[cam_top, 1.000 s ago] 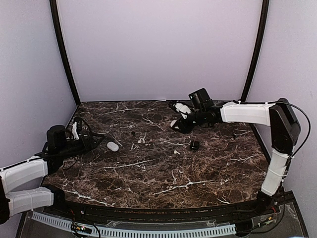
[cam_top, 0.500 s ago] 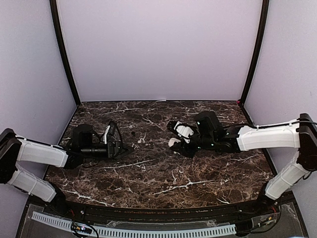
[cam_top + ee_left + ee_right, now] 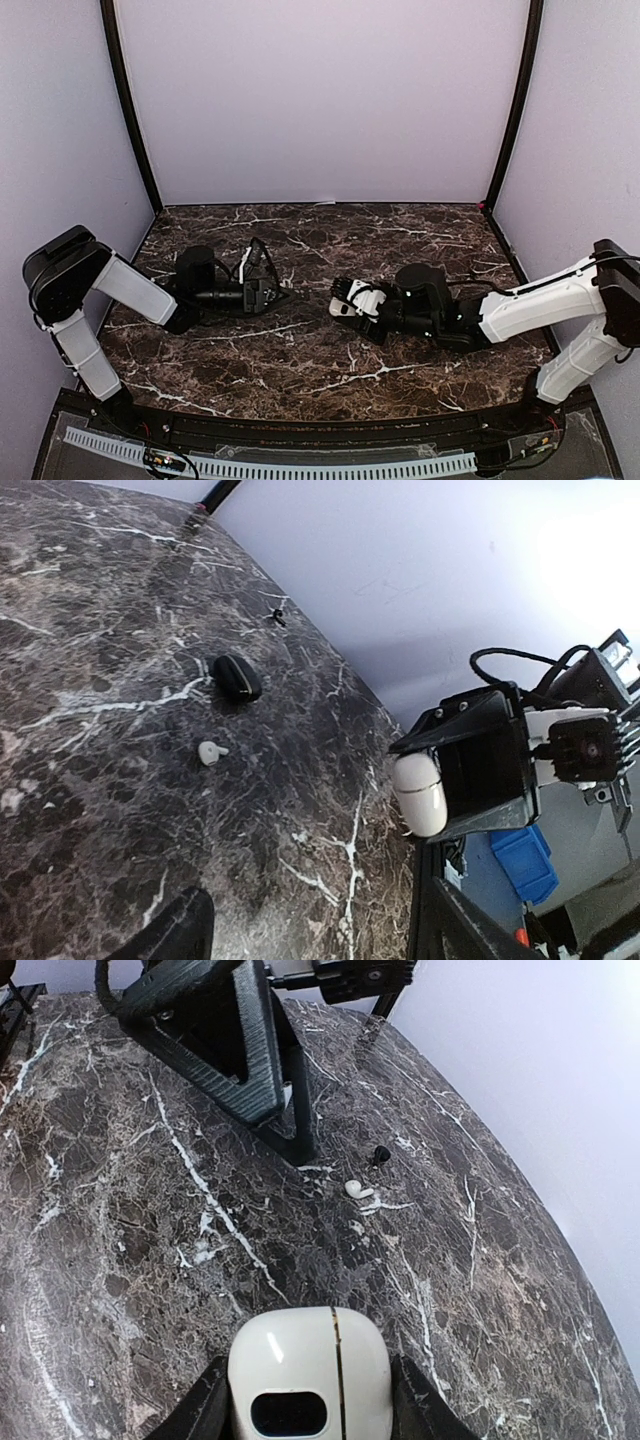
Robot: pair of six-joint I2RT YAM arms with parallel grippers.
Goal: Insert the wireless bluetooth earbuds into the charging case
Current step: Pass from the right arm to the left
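On the left, the left gripper (image 3: 310, 935) lies low over the marble table (image 3: 330, 355), its jaws spread wide with nothing between them. Just ahead of it, in the right wrist view, a white earbud (image 3: 357, 1190) lies flat on the marble with a black earbud (image 3: 381, 1153) just beside it; neither touches a finger. The white one's long axis runs across that picture, bulb to the left and stem to the right. The black one is too small to read its heading.

Further right, a second white earbud (image 3: 210, 751) lies near a black case (image 3: 237, 677), bulb left and stem right in the left wrist view.

On the right, the right gripper (image 3: 305, 1410) clamps a white charging case (image 3: 310, 1360) by its two sides. The case's seam runs straight away from the wrist toward the left gripper, and a dark oval recess faces the wrist camera. Its near end is cut off, so I cannot fix its long axis.

The seam looks closed, so no bud can likely go in until the lid is opened. A glossy bud this small could skid or flick away if a finger lands off-centre. The two grippers are near each other and could collide.
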